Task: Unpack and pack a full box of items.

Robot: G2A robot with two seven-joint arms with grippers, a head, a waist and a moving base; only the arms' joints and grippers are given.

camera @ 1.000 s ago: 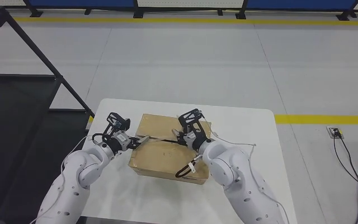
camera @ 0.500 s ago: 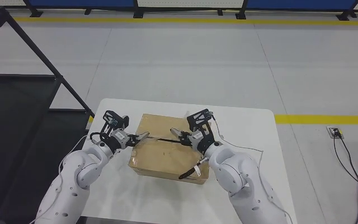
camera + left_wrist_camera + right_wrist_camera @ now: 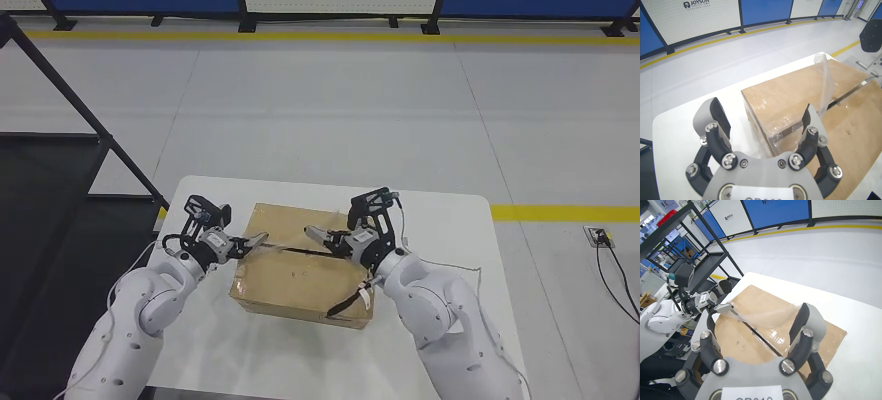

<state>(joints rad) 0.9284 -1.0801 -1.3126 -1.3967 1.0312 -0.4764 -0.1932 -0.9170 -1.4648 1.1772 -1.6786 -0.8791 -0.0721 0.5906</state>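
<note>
A brown cardboard box (image 3: pixel 290 285) lies on the white table (image 3: pixel 440 260), its top flaps closed along a dark centre seam. My left gripper (image 3: pixel 252 241) is open at the box's left end, its fingers near the seam. A strip of clear tape (image 3: pixel 826 75) stands peeled up from the seam beside one left fingertip (image 3: pixel 807 117). My right gripper (image 3: pixel 318 238) is open just above the box top. In the right wrist view the clear tape (image 3: pixel 768 315) stretches from the left gripper (image 3: pixel 726 308) towards a right fingertip (image 3: pixel 802 317).
A black metal shelf rack (image 3: pixel 60 230) stands against the table's left side. Bare table surface lies to the right of the box and in front of it. Beyond the table is open grey floor with a yellow line (image 3: pixel 560 212).
My right gripper has drawn back to the right along the seam, away from the left gripper, and the clear tape has lifted off the box. The left gripper has barely moved.
</note>
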